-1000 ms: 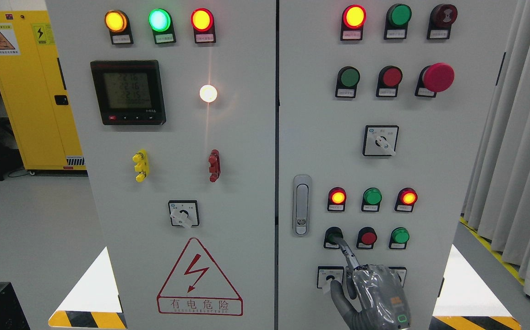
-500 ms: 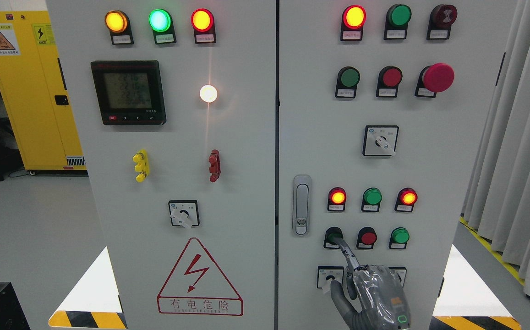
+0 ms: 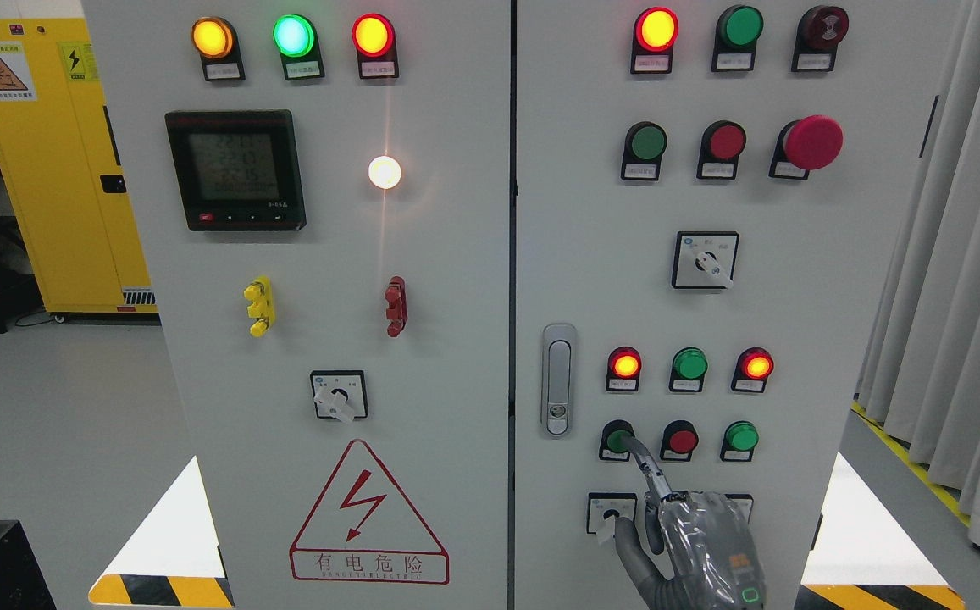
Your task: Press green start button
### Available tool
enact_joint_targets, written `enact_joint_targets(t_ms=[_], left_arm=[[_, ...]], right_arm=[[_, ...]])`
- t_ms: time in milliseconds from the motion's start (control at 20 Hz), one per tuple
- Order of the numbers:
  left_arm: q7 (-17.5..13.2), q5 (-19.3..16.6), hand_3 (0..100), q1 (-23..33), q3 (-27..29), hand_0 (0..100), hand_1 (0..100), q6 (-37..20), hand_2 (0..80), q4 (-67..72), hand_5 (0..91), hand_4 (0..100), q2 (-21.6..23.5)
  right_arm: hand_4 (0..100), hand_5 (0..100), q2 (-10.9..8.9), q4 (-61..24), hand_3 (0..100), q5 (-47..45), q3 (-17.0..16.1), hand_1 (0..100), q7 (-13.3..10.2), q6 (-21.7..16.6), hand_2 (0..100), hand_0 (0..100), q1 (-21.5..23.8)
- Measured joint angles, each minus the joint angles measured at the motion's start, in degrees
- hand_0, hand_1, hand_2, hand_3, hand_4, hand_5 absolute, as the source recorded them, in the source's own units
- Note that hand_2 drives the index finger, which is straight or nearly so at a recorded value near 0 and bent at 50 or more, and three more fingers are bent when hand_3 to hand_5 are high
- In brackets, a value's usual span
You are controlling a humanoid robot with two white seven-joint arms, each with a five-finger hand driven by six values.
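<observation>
Fingers curled except one: the right hand point(image 3: 697, 546) rises from the bottom edge right of centre, holding nothing, its outstretched finger point(image 3: 646, 466) reaching up-left with the tip on the lower right rim of the green button point(image 3: 618, 440). That button sits in the lower middle of the frame, leftmost of three, beside a red button point(image 3: 681, 440). A door handle point(image 3: 557, 379) stands to its left on the grey cabinet point(image 3: 794, 254).

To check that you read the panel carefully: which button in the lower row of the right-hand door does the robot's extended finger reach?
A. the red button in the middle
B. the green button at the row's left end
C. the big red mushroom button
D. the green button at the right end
B: the right hand points one finger up to the green button at the row's left end, beside the red button.
</observation>
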Motion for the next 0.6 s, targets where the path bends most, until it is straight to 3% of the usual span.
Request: enact_joint_targets(t_ms=[200,350,450,500,550,600], left_arm=[[0.0,0.0,0,0.0,0.0,12,56,0.0,0.0,0.0,0.0,0,0.0],[0.0,0.0,0,0.0,0.0,12,56,0.0,0.0,0.0,0.0,0,0.0],[0.0,0.0,0,0.0,0.0,12,56,0.0,0.0,0.0,0.0,0,0.0],[0.0,0.0,0,0.0,0.0,12,56,0.0,0.0,0.0,0.0,0,0.0],[0.0,0.0,0,0.0,0.0,12,56,0.0,0.0,0.0,0.0,0,0.0],[0.0,0.0,0,0.0,0.0,12,56,0.0,0.0,0.0,0.0,0,0.0]], right_arm=[[100,100,0.05,-1.4,99,0.0,0.4,90,-0.4,-0.3,0,70,1.0],[100,100,0.12,-2.7,99,-0.5,0.9,88,-1.4,-0.4,2,75,1.8],[98,100,0.26,-3.6,93,-2.9,1.3,88,-1.9,-0.4,4,78,2.3],[88,92,0.34,-4.0,78,-5.0,1.6,88,-2.0,-0.4,5,79,2.5],[69,81,0.39,-4.4,57,-7.4,1.8,85,-2.0,-0.4,6,75,2.8],[63,76,0.44,-4.9,51,-10.1,2.0,84,-2.0,-0.4,6,75,3.1]])
